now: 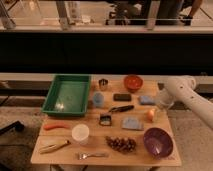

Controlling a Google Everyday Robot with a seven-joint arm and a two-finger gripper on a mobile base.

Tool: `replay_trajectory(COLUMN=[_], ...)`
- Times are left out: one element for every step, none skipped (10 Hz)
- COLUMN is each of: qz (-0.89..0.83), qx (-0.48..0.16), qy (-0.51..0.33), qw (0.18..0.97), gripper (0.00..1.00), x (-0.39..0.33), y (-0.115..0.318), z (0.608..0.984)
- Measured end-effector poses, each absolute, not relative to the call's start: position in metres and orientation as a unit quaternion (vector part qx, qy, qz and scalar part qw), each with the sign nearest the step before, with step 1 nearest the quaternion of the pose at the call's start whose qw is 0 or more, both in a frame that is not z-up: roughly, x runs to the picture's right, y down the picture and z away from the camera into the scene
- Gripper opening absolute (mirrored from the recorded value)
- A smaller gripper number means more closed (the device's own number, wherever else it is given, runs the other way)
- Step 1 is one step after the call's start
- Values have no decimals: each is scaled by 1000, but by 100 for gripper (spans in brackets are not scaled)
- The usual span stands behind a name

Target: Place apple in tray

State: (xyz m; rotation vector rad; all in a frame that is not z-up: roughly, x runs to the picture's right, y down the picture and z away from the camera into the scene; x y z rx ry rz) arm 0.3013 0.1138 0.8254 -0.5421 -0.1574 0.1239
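The apple (151, 115), small and orange-yellow, sits on the wooden table (95, 145) near its right edge. The green tray (67, 95) stands empty at the table's back left. My white arm reaches in from the right. The gripper (163, 103) hangs just above and to the right of the apple, close to it. The apple is not lifted.
An orange-red bowl (132, 81), a metal cup (103, 83), a blue sponge (147, 100) and a dark bar (122, 97) lie at the back. A purple bowl (158, 141), grapes (121, 144), a white cup (80, 134), a carrot (54, 126) and a fork (92, 155) lie in front.
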Motion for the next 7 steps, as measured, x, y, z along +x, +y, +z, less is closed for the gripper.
replay_trajectory(qz=[62, 59, 52, 46, 39, 37, 38], qx=[-267, -269, -270, -271, -274, -276, -280], qy=[-79, -77, -74, -72, -71, -71, -70], qw=[959, 958, 959, 959, 958, 958, 957], gripper=[80, 80, 80, 80, 80, 80, 80], x=[307, 309, 310, 309, 308, 307, 308], y=[115, 119, 123, 125, 129, 131, 134], z=[829, 833, 837, 841, 847, 851, 857])
